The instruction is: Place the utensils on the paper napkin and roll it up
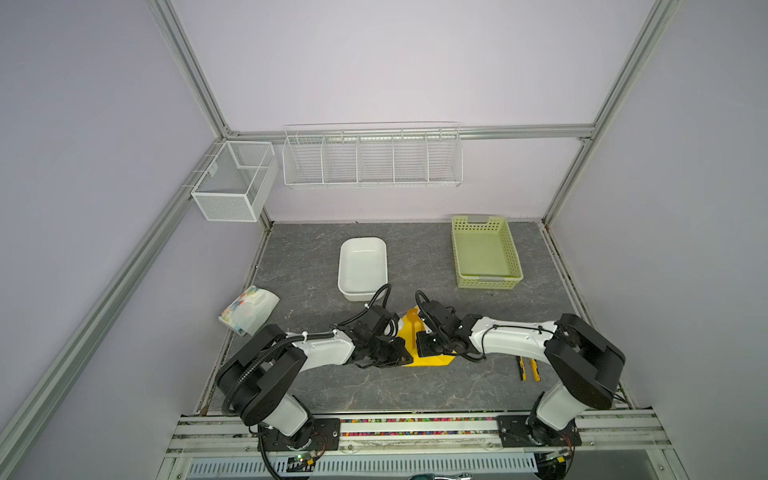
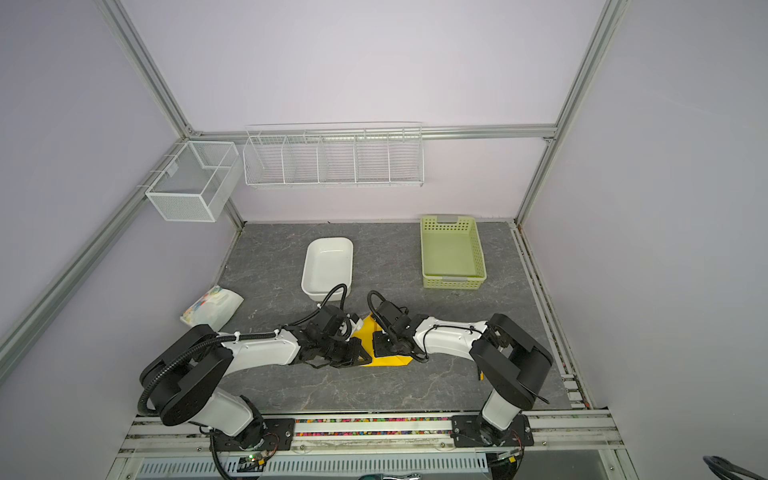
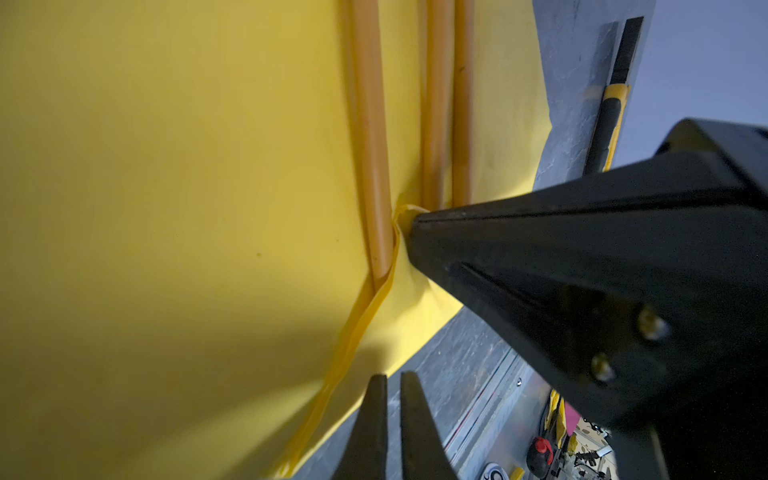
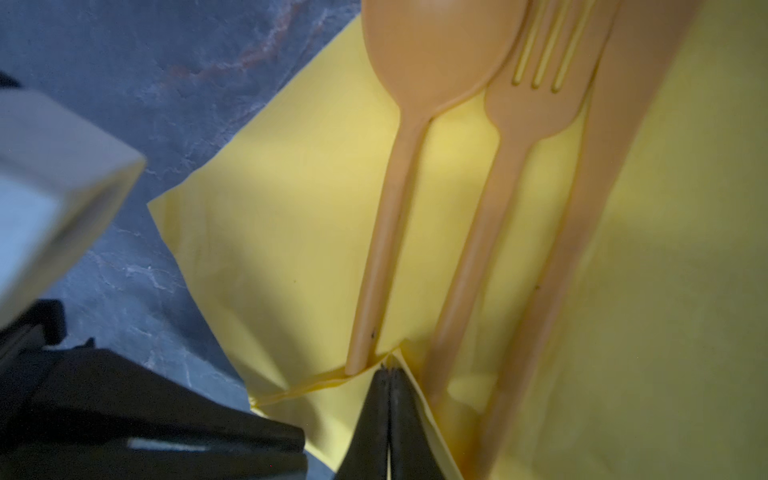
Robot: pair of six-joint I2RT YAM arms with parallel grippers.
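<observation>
"Are the utensils (image 3: 370, 145) on the paper napkin (image 1: 432, 360)?"

"Yes. Spoon (image 4: 436, 50), fork (image 4: 532, 108) and knife (image 4: 594, 187) lie on it, low in the middle of both top views, on the counter (image 1: 374, 386). Right jaws pinch its edge by the handles. Left jaws are clenched on nothing. I think the rolling is mostly left to do."

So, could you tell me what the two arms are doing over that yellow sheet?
They are partway through a wrapping job. The spoon, fork and a third orange piece lie side by side on the napkin. The right pincer is shut on a raised fold of the napkin's edge by the handle ends. The left pincer is shut close by, with nothing visible in it. The napkin is not yet rolled up.
</observation>
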